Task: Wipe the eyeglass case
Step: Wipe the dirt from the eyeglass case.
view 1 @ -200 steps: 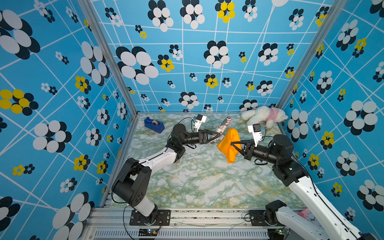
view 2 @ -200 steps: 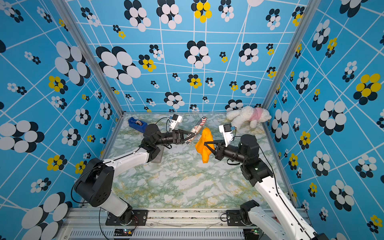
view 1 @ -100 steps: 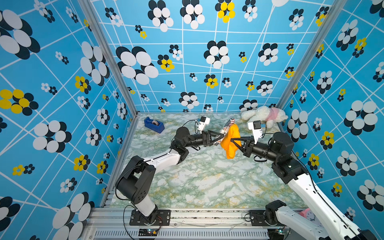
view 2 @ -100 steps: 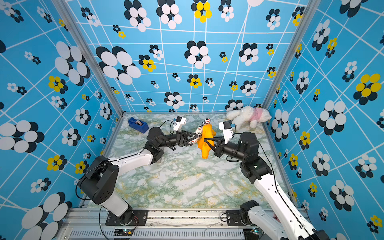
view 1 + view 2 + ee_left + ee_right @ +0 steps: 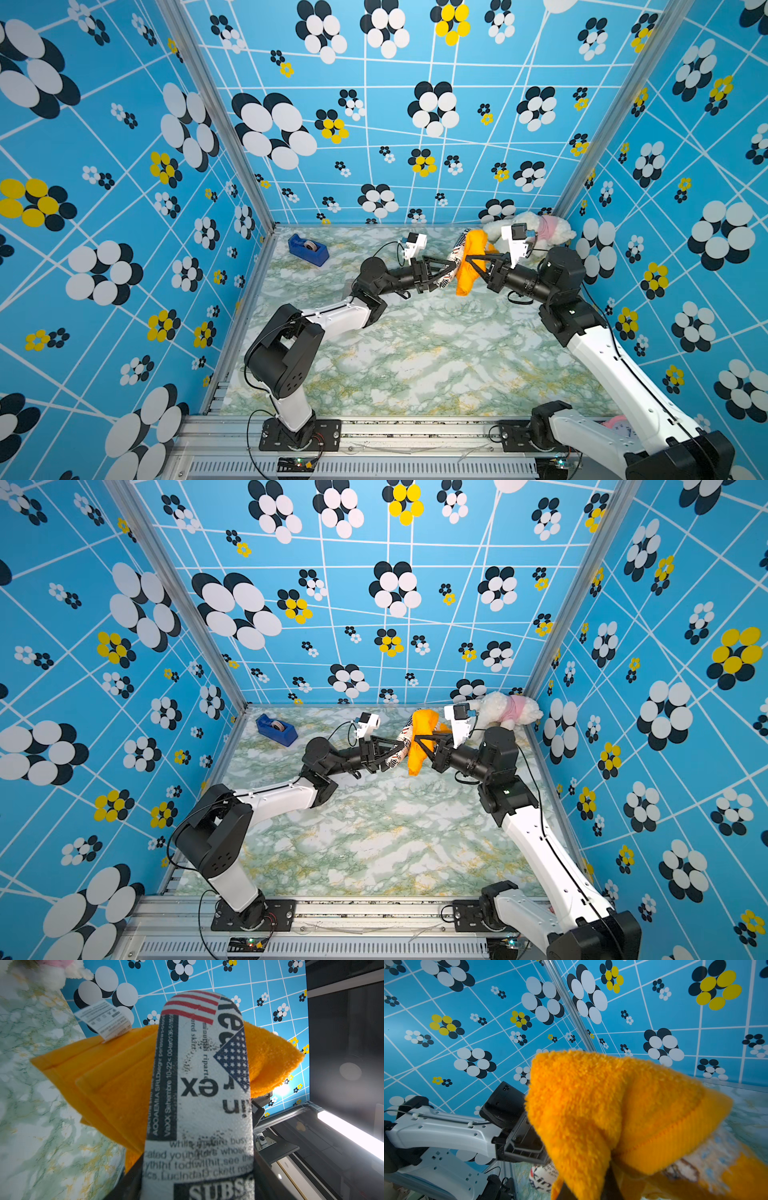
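Eyeglass case (image 5: 452,261), newsprint-and-flag print, was up in the air over the far half of the table (image 5: 415,353), tilted. The left gripper (image 5: 444,271) had its fingers clamped on it near one end. The right gripper (image 5: 471,261) had its fingers pressed together on a bunched orange cloth (image 5: 466,276), which lay against the case's far face, loose folds hanging below. In the left wrist view the cloth (image 5: 108,1076) sat directly behind the case (image 5: 199,1088). Risks, as judged: with the hold near one end only, a hard push from the cloth could lever the case round or out of the fingers. The hanging folds could catch on the left fingers. The plush toy (image 5: 544,228) sat close behind the right wrist and could get brushed. Containers: no opening showed on the case, and its contents could not be seen. The blue tape dispenser (image 5: 307,248), well apart near the back left, carried a roll of tape.
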